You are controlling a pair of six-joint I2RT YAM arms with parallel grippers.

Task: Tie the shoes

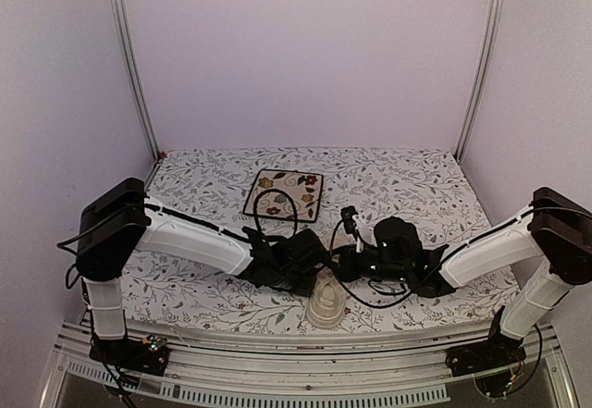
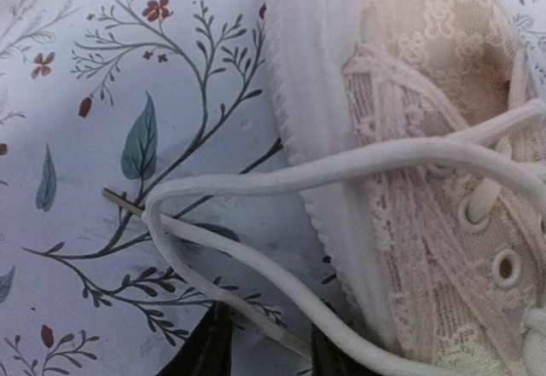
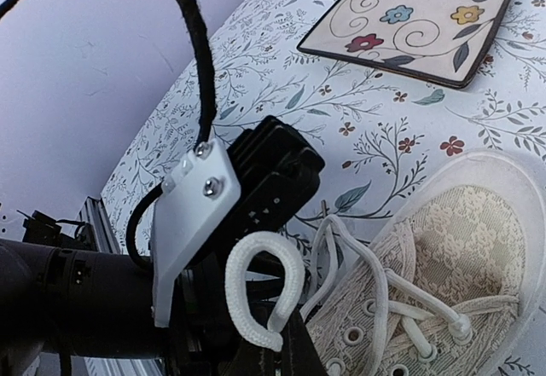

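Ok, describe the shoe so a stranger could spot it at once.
Start from the floral-print table and go to its near edge, between the left gripper and right gripper. There lies a cream lace-fabric sneaker with loose cream laces. Its neighbour, a square flowered plate, sits farther back and is flat.

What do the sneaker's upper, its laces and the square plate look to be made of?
The sneaker upper looks like matte cream lace fabric: an openwork floral weave shows, edged by a smoother ribbed sole band, perhaps rubber. The laces seem to be woven cotton cord, going by their fine braided texture. The plate is probably glazed ceramic: it has a smooth painted face and a dark rim.
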